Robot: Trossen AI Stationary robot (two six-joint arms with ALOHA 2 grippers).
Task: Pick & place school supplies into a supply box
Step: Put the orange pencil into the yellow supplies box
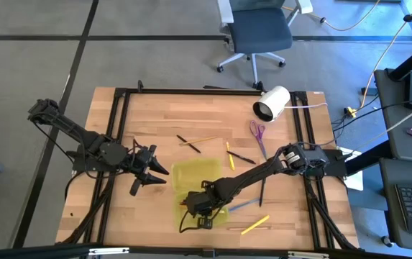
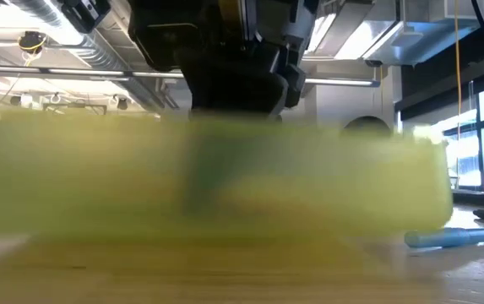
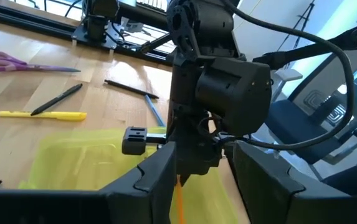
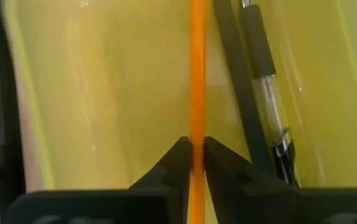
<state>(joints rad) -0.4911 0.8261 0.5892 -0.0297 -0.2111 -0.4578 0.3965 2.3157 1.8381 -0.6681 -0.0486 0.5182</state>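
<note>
Right wrist view: an orange pencil (image 4: 197, 74), pointing from 6 to 12 o'clock, is pinched by the right hand (image 4: 197, 155) over the supply box (image 4: 103, 93).

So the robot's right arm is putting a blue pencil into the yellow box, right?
Not quite: the pencil is orange, not blue. The right wrist view shows the right gripper with its jaws pinching an orange pencil over the inside of the yellow box, beside a black pen already lying there.
</note>
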